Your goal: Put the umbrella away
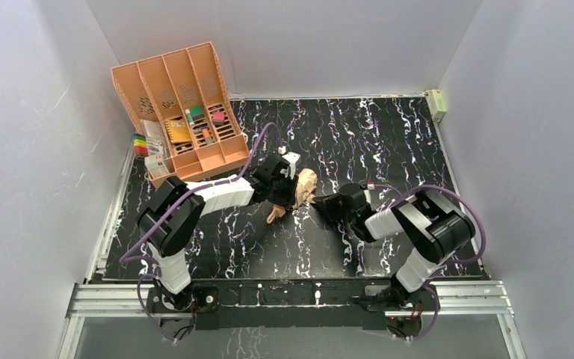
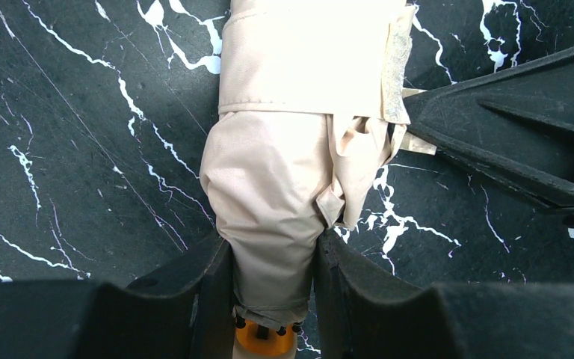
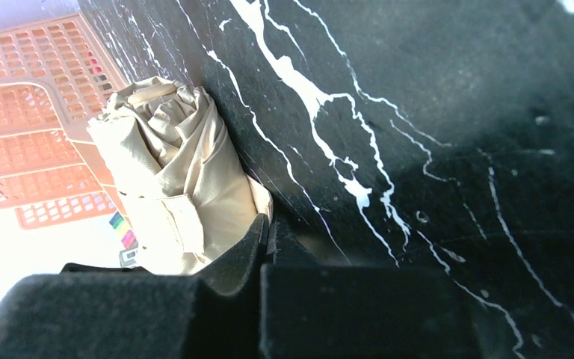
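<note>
The slotted organizer (image 1: 157, 78) stands at the far left of the desk (image 1: 389, 142), well apart from the work; your left claw (image 2: 274, 245) is clamped on the folded umbrella (image 2: 276, 172) near its narrow end, pale fabric pressed between both fingers; the umbrella lies on the desk mid-way between the two arms, bundled, with its strap (image 2: 306, 67) round the thicker part; your right claw (image 3: 265, 221) is pinched narrow at the strap's loose end, and it looks to have the tab, though the hold is slight. I judge the step to be fastening the strap. Next, draw the tab snug across the bundle and press it down; hold the left grip firm so the umbrella does not roll.
</note>
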Robot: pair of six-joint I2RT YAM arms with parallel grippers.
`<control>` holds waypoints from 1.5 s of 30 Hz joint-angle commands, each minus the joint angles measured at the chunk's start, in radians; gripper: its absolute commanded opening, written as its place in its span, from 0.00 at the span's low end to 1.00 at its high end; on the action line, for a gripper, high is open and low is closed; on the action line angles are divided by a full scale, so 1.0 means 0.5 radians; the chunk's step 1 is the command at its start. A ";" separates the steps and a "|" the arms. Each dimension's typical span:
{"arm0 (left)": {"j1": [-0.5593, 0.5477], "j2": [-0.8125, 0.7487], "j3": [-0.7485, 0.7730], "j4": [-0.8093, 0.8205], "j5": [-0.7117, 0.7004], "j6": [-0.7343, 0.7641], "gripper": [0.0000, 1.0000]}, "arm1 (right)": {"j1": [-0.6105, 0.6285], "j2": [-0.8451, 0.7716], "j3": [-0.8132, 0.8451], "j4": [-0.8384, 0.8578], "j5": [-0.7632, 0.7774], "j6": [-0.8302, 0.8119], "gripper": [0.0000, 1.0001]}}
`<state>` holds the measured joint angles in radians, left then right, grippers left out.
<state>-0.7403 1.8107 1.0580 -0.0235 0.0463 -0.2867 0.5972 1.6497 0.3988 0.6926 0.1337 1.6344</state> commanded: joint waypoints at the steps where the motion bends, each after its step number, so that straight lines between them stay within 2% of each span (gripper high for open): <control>1: -0.007 0.189 -0.105 -0.362 -0.204 0.028 0.00 | -0.011 0.007 -0.058 0.089 0.000 -0.265 0.00; 7: -0.029 0.198 -0.107 -0.408 -0.405 0.034 0.00 | -0.016 -0.273 -0.096 -0.186 0.088 -0.551 0.00; 13: -0.052 0.228 -0.108 -0.442 -0.521 0.042 0.00 | -0.022 -0.558 -0.162 -0.361 0.061 -0.652 0.00; 17: -0.075 0.247 -0.100 -0.464 -0.577 0.054 0.00 | -0.037 -0.720 -0.206 -0.373 0.039 -0.653 0.00; 24: -0.160 0.304 -0.081 -0.493 -0.659 0.087 0.00 | -0.109 -0.945 -0.191 -0.204 -0.084 -0.559 0.00; 33: -0.280 0.357 -0.073 -0.496 -0.694 0.109 0.00 | -0.218 -0.855 -0.099 0.084 -0.178 -0.353 0.00; 45: -0.475 0.353 -0.113 -0.441 -0.609 0.225 0.00 | -0.270 -0.553 0.237 0.137 -0.199 -0.300 0.00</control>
<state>-0.9577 1.8748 1.1069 0.0067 -0.2535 -0.2207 0.4801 1.3598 0.3985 0.5247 0.0166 1.4300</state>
